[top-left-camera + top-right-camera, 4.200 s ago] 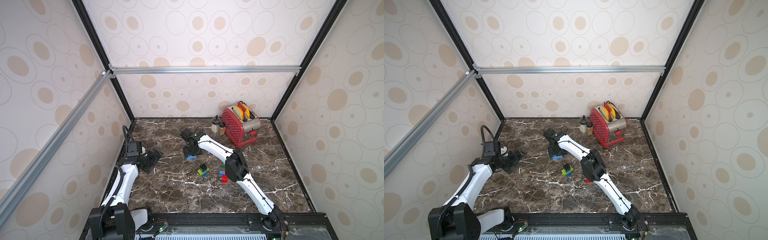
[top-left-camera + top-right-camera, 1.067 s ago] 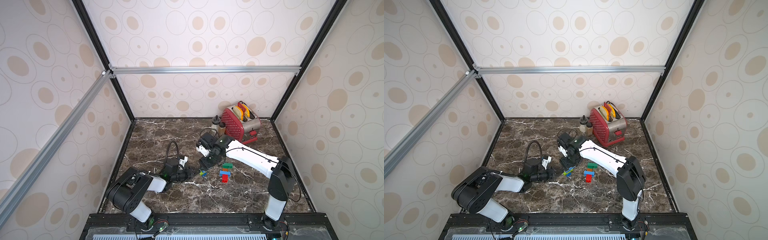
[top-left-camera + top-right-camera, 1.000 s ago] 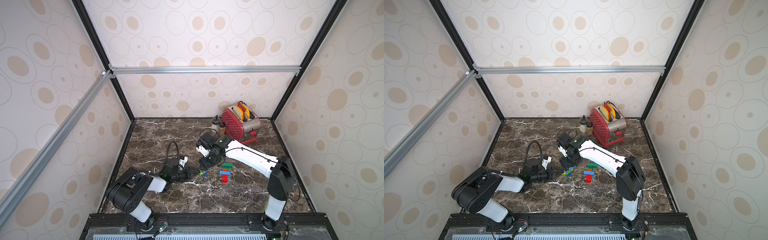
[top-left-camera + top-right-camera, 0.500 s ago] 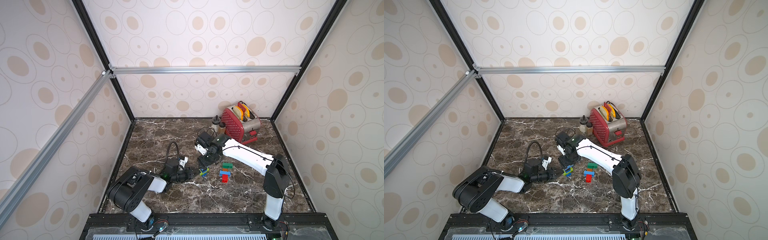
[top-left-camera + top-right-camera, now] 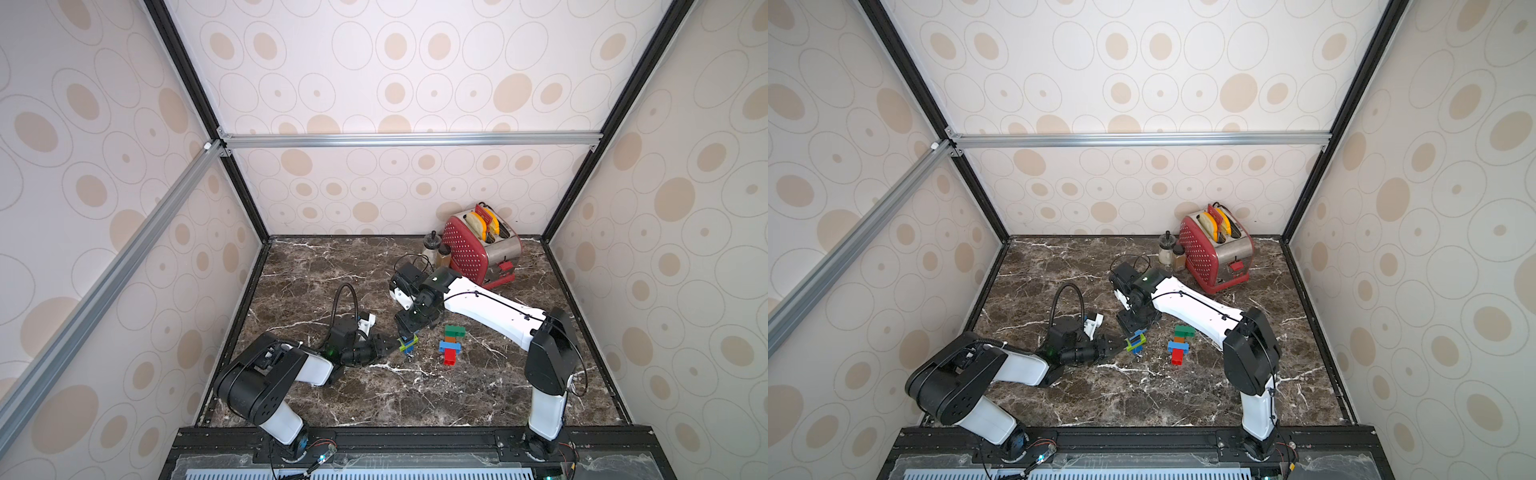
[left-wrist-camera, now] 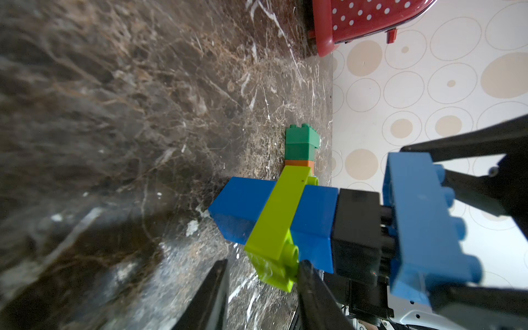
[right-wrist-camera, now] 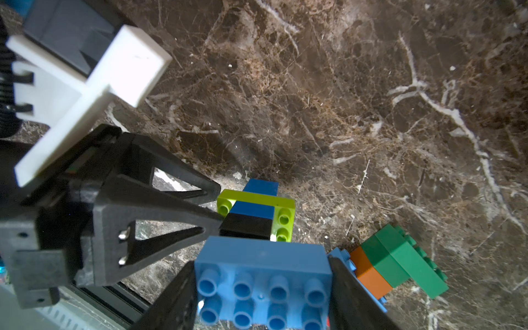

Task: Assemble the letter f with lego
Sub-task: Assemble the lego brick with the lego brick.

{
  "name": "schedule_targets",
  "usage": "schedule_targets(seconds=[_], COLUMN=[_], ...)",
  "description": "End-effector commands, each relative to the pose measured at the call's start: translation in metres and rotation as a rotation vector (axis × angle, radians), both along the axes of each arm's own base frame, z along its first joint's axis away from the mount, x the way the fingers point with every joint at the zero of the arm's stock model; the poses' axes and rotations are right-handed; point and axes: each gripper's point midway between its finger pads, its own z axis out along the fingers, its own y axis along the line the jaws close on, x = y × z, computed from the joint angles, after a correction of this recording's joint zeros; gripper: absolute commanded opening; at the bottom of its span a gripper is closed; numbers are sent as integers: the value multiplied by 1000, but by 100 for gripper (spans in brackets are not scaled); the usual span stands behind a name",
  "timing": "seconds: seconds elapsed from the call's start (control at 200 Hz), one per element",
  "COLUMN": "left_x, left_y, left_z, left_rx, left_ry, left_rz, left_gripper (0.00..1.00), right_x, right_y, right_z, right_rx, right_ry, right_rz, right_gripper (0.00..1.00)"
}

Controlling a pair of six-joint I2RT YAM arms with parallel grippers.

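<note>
Right wrist: pinching oblong light-blue plastic brick (image 7: 263, 285) in right gripper (image 7: 261, 265) above lime-and-blue lego stack (image 7: 255, 210); next, likely pressing squarely down.

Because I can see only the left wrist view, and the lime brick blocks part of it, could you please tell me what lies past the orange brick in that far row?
Observer: In both top views the row runs on from the green brick and orange brick to a blue brick, then a red brick at its end, all lying on the table.
Operator: Thank you. How many studs does the light-blue brick in the right tool have?
Observer: The right wrist view shows eight, in two rows of four, facing that camera.
</note>
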Motion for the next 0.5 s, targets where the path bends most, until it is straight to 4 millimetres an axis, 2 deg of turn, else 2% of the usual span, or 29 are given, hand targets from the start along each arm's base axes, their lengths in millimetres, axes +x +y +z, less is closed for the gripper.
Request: schedule_targets(seconds=[0.0,0.491], left_x=[-2,-4], left_y=[-2,-2], left_z=[-2,-3], left_rx=[-3,-6], left_ry=[-3,-4], left_rz=[2,-1], left_gripper=[41,40], right_x=[2,3], right_y=[-2,-4], right_z=[-1,-9], right_rx=[-24,-45], right_ry=[-4,11], right_rz=[-10,-19], right_gripper=[54,54])
